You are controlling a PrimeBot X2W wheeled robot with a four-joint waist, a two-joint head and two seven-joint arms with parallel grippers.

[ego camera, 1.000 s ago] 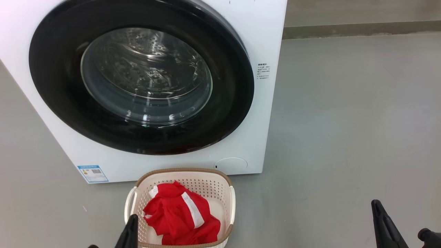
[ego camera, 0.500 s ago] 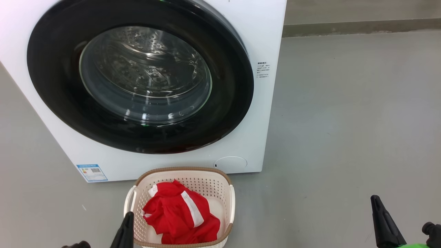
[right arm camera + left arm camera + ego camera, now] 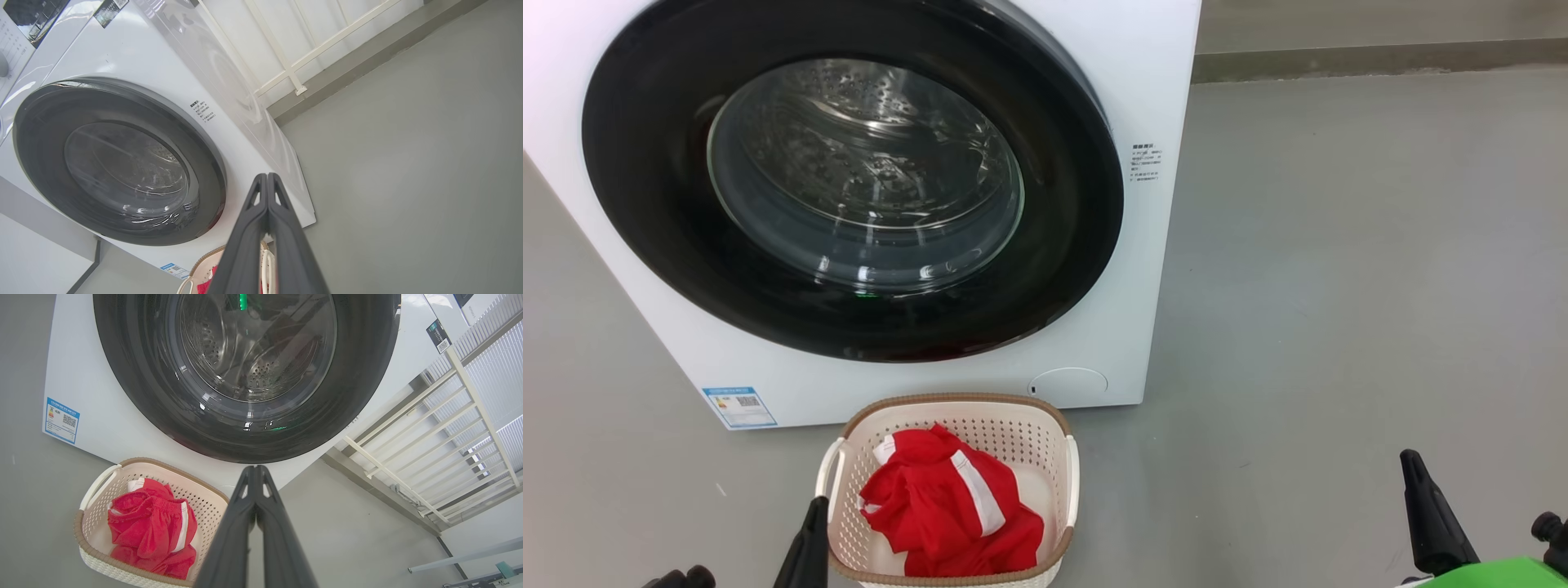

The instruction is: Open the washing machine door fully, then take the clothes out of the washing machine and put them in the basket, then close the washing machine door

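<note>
One second changed little: the washing machine (image 3: 1160,82) stands closed, the washing machine door (image 3: 866,175) flush. The basket (image 3: 947,400), just before its front bottom edge, holds the clothes (image 3: 947,498), so the task looks finished. Left pincer (image 3: 255,473) and right pincer (image 3: 267,181), tips together and empty, shifted slightly. Bare floor (image 3: 1339,286) lies open rightward.

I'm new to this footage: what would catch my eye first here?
The washing machine door, a glossy black ring around bulging glass, sits shut on the white washing machine, upper left in the head view. Below it, on the grey floor, the cream basket holds bright red clothes.
</note>
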